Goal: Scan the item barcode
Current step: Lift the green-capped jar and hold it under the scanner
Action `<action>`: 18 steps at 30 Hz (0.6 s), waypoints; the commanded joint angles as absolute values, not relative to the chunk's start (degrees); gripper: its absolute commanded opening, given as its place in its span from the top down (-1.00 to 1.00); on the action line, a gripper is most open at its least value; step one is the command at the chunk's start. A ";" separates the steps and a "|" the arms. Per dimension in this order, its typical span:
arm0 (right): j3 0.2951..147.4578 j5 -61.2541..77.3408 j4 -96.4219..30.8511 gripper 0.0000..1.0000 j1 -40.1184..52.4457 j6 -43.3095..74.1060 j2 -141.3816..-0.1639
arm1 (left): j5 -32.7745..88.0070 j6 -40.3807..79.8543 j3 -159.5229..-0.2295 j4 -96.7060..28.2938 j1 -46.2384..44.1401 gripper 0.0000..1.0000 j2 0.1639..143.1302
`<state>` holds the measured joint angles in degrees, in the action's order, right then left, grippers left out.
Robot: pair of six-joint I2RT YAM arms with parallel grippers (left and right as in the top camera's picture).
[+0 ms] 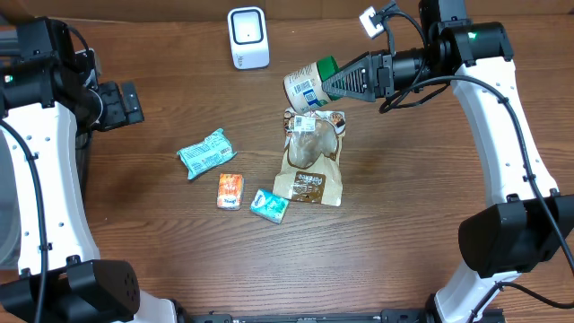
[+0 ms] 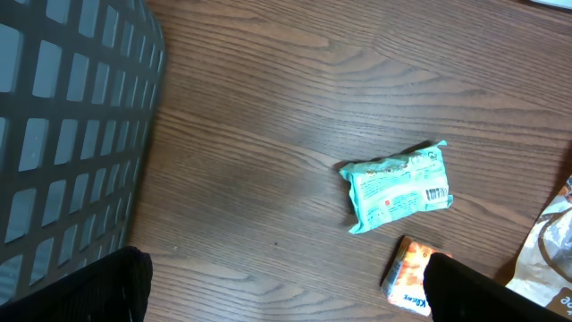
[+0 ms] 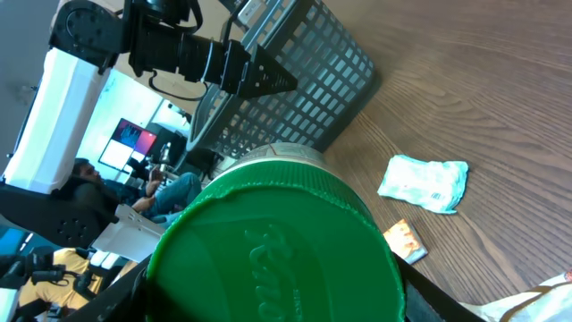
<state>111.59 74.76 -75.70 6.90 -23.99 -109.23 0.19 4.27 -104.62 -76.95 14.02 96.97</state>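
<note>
Overhead: jar in the right arm's grip, scanner just off its base

A brown wood-grain desk (image 1: 421, 233) carries everything. The left wrist view shows a dark plastic mesh basket (image 2: 63, 134) standing at the desk's left side. The right end effector (image 1: 330, 82) is clenched on a round white-labelled jar with a green screw lid (image 1: 307, 88). It grips at the lid end and holds the jar over the top edge of a brown paper snack bag (image 1: 309, 161).

The jar's long axis lies about level, with the lid toward the right arm and the base pointing left. The white box-shaped barcode scanner (image 1: 248, 38) stands near, farther back and to the left of that base, so the right arm is much the nearer one. A barcode shows on the label's upward side, and I judge it needs turning toward the scanner's face.

The left end effector (image 1: 126, 103) hangs released, well apart from the jar. A teal foil packet (image 2: 398, 188) and a small orange packet (image 1: 230, 190) lie untouched.
</note>
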 commanded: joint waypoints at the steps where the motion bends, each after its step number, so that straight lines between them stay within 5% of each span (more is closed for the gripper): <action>1: 112.46 77.67 -75.55 0.34 7.07 -23.59 -108.33 | -0.03 3.81 -105.49 -76.88 14.24 -0.99 95.92; 7: 112.46 67.90 -70.85 0.32 9.15 -15.94 -108.33 | -0.03 3.81 -105.47 -76.88 14.24 -0.99 95.92; 12: 112.46 43.18 -59.92 0.33 15.75 -0.86 -108.33 | -0.03 3.81 -105.49 -76.88 14.24 -0.99 95.92; 18: 112.46 5.37 -47.70 0.45 25.06 3.18 -109.47 | -0.03 3.81 -105.47 -76.88 14.24 -0.99 95.92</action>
<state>111.57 31.75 -52.25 21.30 -1.63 -109.25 0.19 4.27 -104.62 -76.97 14.02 96.95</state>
